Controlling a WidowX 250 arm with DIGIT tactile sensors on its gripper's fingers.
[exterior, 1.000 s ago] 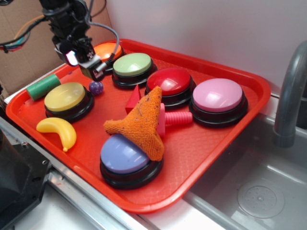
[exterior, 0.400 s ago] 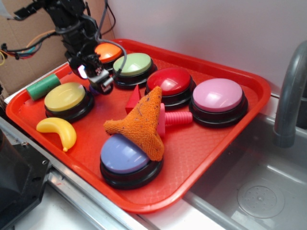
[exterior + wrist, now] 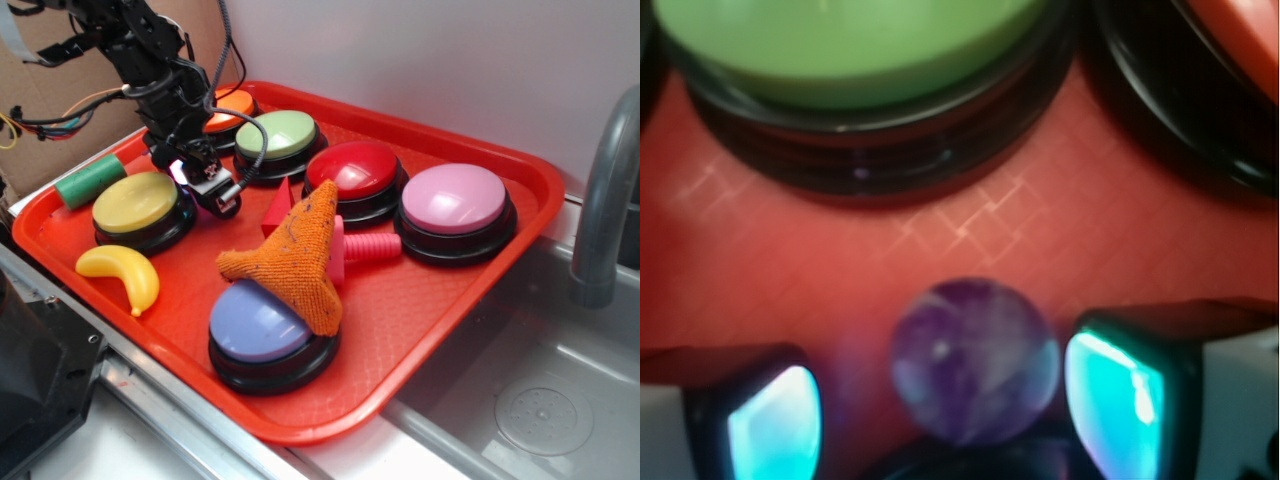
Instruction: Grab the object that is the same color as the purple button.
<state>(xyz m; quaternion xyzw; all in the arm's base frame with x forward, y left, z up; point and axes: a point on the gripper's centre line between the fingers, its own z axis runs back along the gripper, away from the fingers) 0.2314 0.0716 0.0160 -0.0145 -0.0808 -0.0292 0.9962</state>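
The object, a small glossy dark-purple ball, lies on the red tray between my two glowing fingers. It sits close to the right finger, with a gap on its left side. My gripper is open and low over the tray. From outside, the gripper stands between the yellow button and the green button, hiding the ball. The purple button sits at the tray's front, partly under an orange cloth.
Orange, red and pink buttons line the tray's back. A green cylinder and a yellow banana lie at the left. A pink toy and a red block sit mid-tray. A sink is at the right.
The gripper has come almost straight down from above the tray's back left. It now straddles the ball, which was in plain view one second ago.
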